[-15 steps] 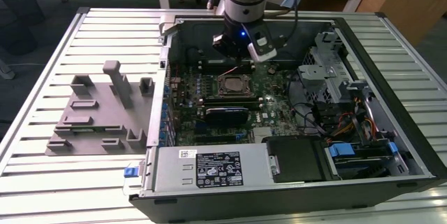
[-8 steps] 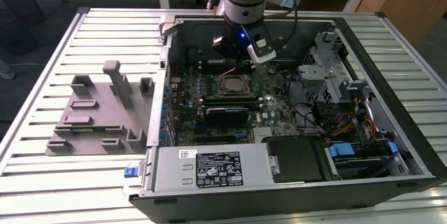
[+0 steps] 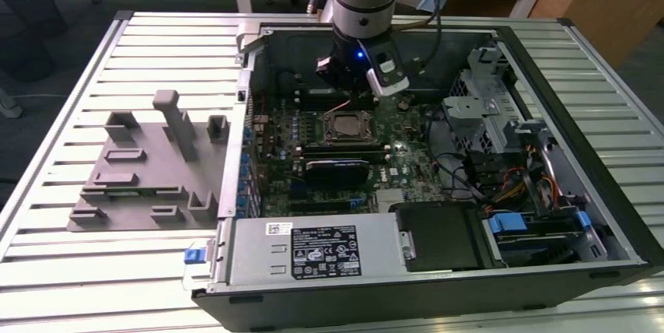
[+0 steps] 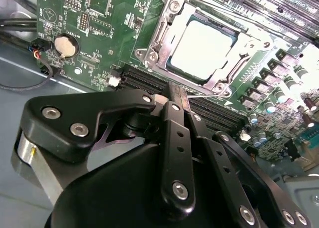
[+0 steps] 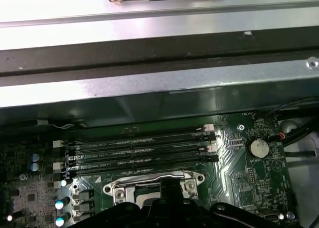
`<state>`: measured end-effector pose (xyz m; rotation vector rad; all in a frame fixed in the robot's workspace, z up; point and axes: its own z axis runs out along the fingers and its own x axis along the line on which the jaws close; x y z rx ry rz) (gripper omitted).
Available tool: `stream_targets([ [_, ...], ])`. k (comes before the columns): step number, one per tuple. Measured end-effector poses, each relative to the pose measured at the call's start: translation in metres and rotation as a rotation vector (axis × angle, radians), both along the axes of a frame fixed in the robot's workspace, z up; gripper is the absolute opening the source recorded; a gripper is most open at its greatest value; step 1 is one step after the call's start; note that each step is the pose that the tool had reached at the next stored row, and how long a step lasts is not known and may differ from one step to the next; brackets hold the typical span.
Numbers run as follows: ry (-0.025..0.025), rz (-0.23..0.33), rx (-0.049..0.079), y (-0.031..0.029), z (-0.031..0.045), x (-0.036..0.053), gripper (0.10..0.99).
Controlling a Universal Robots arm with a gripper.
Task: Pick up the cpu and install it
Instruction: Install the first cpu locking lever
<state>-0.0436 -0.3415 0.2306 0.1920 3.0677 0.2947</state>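
Already the cpu [image 4: 202, 51] sits in its socket [image 4: 154, 38], jaws clenched above memory slots [image 4: 149, 81]

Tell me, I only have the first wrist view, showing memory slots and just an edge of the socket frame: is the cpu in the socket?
Observer: Yes. In the second wrist view the cpu lies flat inside the socket frame, silvery top up.
Operator: Where is the gripper relative to it?
Observer: In the second wrist view the gripper is beside the socket, over the black slots, not touching the cpu.
Operator: And the grey holder?
Observer: In the exterior view the grey fixture stands on the slatted table at the exterior view's left, outside the open computer case.
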Motion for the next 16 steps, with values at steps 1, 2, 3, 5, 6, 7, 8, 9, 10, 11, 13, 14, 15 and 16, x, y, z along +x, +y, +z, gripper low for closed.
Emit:
stream_targets([
  [1,0.0,-0.001,0.0,0.0,-0.0003,0.0,0.106],
  [2,0.0001,-0.002,-0.001,0.0001,-0.0005,0.0,0.106],
  [3,0.0,-0.004,-0.001,0.0001,-0.0008,0.0,0.106],
  [5,-0.0001,-0.006,-0.004,0.0006,-0.0014,-0.0001,0.106],
  [6,-0.0001,-0.007,-0.006,0.0008,-0.0017,-0.0001,0.106],
  [7,0.0,-0.008,-0.007,0.001,-0.0019,-0.0001,0.106],
  [8,-0.0001,-0.01,-0.009,0.0013,-0.0022,-0.0001,0.106],
  [9,0.0,-0.011,-0.011,0.0016,-0.0025,-0.0001,0.106],
  [10,-0.0001,-0.012,-0.013,0.0019,-0.0028,-0.0001,0.106],
  [11,0.0,-0.013,-0.016,0.0022,-0.0031,-0.0001,0.106],
  [13,-0.0002,-0.017,-0.023,0.0025,-0.004,0.0,0.106],
  [14,-0.0002,-0.02,-0.027,0.0026,-0.0045,-0.0001,0.106],
  [15,-0.0001,-0.022,-0.03,0.0027,-0.0049,-0.0001,0.106],
  [16,-0.0001,-0.024,-0.031,0.0029,-0.0052,0.0,0.106],
])
